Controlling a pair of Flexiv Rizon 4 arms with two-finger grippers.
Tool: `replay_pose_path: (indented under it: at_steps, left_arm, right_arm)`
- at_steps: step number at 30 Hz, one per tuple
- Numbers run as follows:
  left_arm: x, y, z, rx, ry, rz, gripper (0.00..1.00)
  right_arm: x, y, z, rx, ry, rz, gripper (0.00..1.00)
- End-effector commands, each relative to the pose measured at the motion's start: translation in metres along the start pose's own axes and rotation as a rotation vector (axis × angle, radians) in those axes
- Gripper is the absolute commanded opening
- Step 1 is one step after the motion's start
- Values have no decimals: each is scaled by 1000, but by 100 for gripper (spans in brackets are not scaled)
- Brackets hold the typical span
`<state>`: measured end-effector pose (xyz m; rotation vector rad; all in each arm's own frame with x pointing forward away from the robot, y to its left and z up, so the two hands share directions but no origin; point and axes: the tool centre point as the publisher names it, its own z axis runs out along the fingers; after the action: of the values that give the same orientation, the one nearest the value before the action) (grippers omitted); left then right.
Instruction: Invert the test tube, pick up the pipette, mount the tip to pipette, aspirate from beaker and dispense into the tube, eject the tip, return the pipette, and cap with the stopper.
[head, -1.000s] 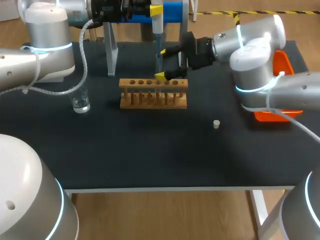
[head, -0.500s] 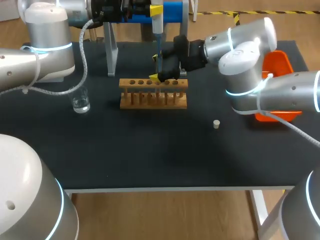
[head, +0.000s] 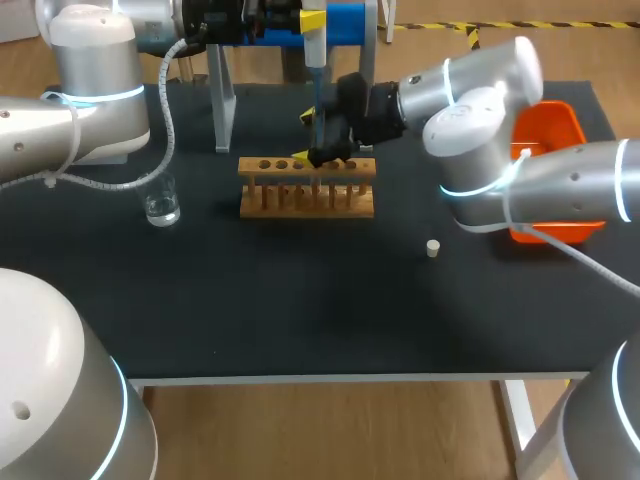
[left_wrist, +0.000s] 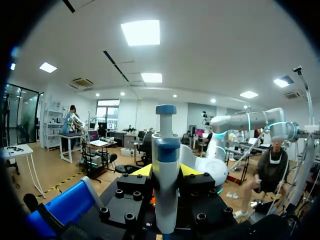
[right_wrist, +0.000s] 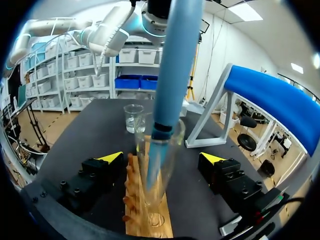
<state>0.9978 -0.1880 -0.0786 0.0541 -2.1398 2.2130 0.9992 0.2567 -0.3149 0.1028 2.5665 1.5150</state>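
Where the rack (head: 307, 200) stands, beaker (head: 161, 208) and stopper (head: 433, 248) flank it

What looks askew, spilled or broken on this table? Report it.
Nothing stands out. The pipette tip sits inside the test tube, which stands in the wooden rack; the beaker is upright, and the stopper lies on the table, no spill visible.

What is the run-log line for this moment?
left fingers: shut on pipette; pipette tip: inside test tube in rack; right fingers: open, flanking tube
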Motion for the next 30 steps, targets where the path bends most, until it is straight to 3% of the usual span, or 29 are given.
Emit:
replay_pose_path:
  at_steps: [1, 8, 30]
  left_arm:
    - [0, -1, 0, -2, -1, 0, 0]
    - [0, -1, 0, -2, -1, 0, 0]
    - [0, -1, 0, -2, -1, 0, 0]
  right_arm:
    - [-6, 4, 0, 9, 3, 0, 100]
    - [-12, 5, -5, 32, 1, 6, 100]
    - [-3, 2, -8, 56, 16, 9, 100]
